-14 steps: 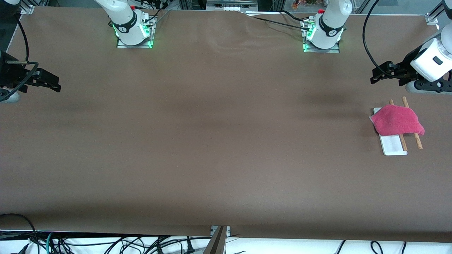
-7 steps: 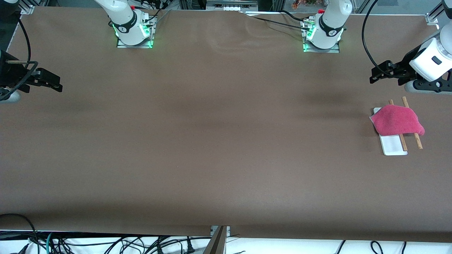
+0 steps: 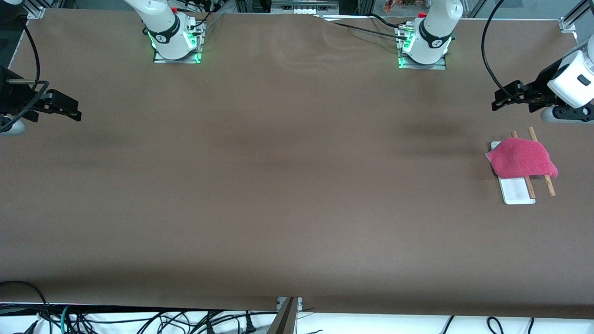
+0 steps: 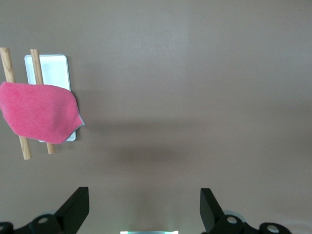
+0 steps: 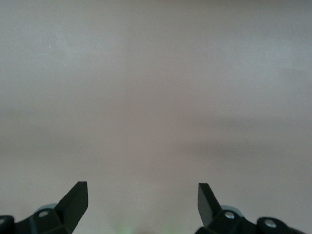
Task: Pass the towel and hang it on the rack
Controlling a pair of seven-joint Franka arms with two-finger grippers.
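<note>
On rack [image 3: 516,192]: towel [image 3: 520,159] draped; both hands empty, spread.

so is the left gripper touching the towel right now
Apart. The front view shows the left gripper in the air clear of the pink towel, bare table between them; the left wrist view shows open jaws holding nothing, the towel draped on the rack.

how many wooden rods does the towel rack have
2. Both rods run side by side above the rack's white base, at the left arm's end of the table: one rod over the base, the other rod beside it. The pink towel drapes across both.
</note>
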